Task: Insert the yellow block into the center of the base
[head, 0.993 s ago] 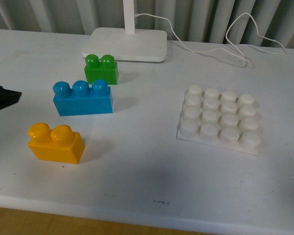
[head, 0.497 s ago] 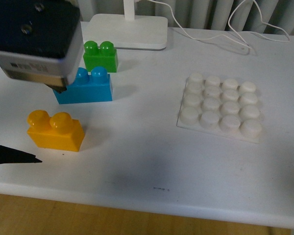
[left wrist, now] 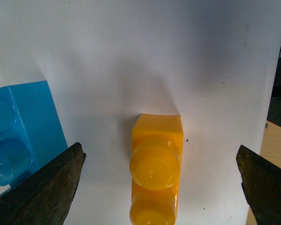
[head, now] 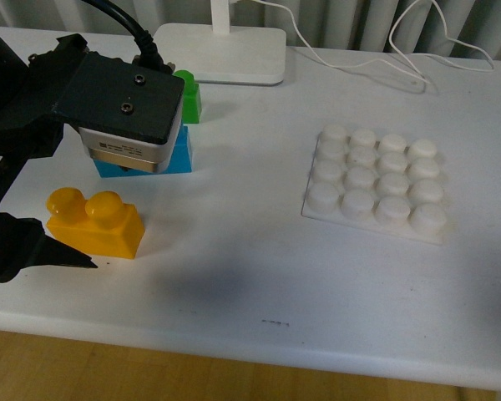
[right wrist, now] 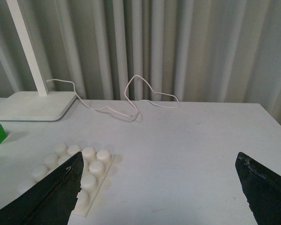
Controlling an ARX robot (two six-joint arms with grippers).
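The yellow block [head: 96, 221] lies on the white table at the front left, studs up. In the left wrist view the yellow block [left wrist: 157, 164] sits midway between the wide-apart fingers of my left gripper [left wrist: 159, 150], which is open and not touching it. One dark left fingertip [head: 63, 255] shows beside the block's near left corner. Off to the right lies the base [head: 376, 185], a white studded plate with nothing on it. My right gripper [right wrist: 159, 157] is open over bare table, with the base [right wrist: 91, 159] next to one finger.
The left wrist housing [head: 125, 109] hides most of the blue brick [head: 179, 154] and the green brick [head: 189, 96]. The blue brick [left wrist: 23, 122] lies close to one left finger. A white lamp base [head: 225, 54] and its cable [head: 384, 50] are at the back.
My left arm has turned and come down, and its fingers now straddle the yellow block. The bricks and the base have not moved.
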